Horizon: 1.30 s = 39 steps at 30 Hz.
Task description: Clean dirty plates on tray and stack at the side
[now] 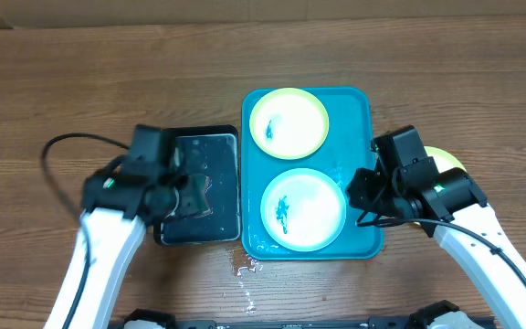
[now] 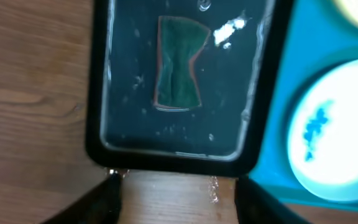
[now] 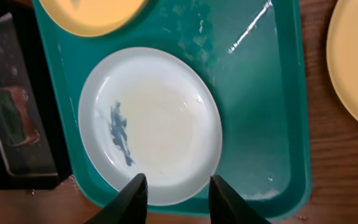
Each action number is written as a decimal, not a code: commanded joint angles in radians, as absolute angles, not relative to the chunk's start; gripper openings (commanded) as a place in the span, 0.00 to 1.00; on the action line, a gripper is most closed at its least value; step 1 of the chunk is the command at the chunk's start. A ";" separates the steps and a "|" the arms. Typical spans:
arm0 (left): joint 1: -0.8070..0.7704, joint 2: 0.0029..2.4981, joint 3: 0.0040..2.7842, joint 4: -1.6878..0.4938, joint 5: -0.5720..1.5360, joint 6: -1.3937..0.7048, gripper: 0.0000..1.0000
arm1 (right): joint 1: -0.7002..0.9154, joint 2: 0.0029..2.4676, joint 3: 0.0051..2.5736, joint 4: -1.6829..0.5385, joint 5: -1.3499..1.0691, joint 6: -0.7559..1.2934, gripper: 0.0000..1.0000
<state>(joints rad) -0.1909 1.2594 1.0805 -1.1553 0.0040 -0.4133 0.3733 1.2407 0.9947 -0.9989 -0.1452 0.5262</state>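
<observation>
On the turquoise tray [image 1: 354,110] lie two plates: a yellow-green plate [image 1: 288,122] at the far end and a light blue plate [image 1: 302,208] with a blue smear [image 3: 120,130] at the near end. Another yellow-green plate [image 1: 447,162] lies on the table to the right of the tray, partly hidden under my right arm. My right gripper [image 3: 176,196] is open, its fingers hanging over the light blue plate's [image 3: 151,124] right rim with nothing between them. My left gripper [image 2: 178,202] stands open at the black tray's [image 2: 98,93] near edge, empty.
The black tray [image 1: 222,228] sits left of the turquoise one, wet inside, with a green sponge [image 2: 178,62] lying flat in it. Water drops [image 1: 245,267] lie on the wooden table by the trays' front edges. A black cable [image 1: 53,174] loops at the far left.
</observation>
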 commanded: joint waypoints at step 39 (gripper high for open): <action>-0.199 1.708 1.001 -0.915 0.028 -0.408 0.42 | 0.253 1.237 1.001 -1.106 -0.030 0.514 0.35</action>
